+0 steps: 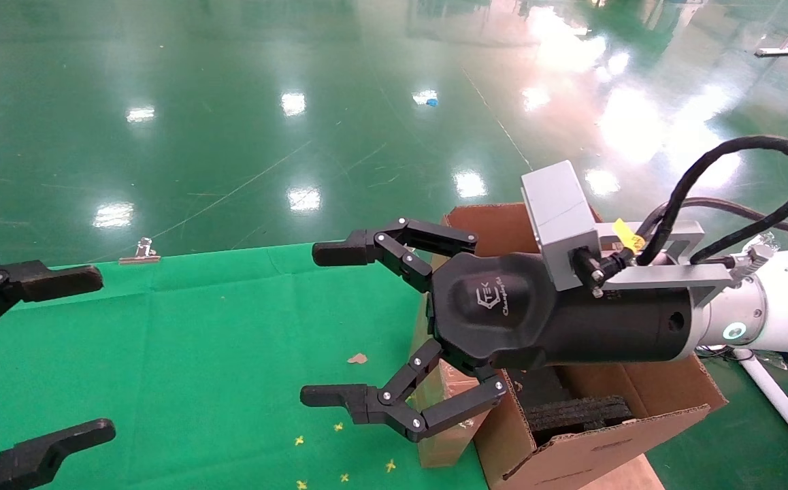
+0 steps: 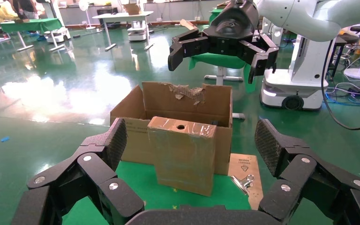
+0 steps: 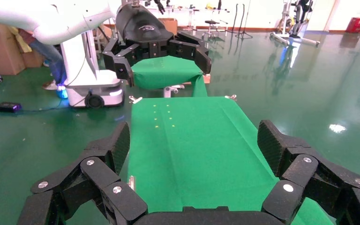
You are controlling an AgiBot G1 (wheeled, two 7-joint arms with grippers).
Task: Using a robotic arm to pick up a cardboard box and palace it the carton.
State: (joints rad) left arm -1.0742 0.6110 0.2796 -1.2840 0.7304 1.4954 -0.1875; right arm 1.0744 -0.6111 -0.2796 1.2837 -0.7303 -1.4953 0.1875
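The right gripper (image 1: 339, 327), a black multi-link unit on the white robotic arm (image 1: 775, 299) with black cables and a grey camera block, sits at centre right of the head view. Its jaws are spread wide and hold nothing. It hangs in the air above the near wall of the large brown corrugated carton (image 1: 598, 442), pointing out over the green cloth-covered table (image 1: 197, 354). This placement appears to suit an approach to the box, though the grasp has not yet begun.

The small oblong brown cardboard box (image 2: 183, 154), wrapped in glossy clear tape, stands upright on the green cloth, right against the carton's outer wall. In the left wrist view it occupies the centre of the frame, with a dark round hole visible on its taped top face. In the head view only a slice of it shows at lower centre, below the right gripper's lower finger.

The carton has ragged, torn upper flaps and black foam padding (image 1: 581, 412) inside.

The left gripper (image 1: 33, 354), at the left edge of the head view, is also wide open, empty and faces the box across the table.
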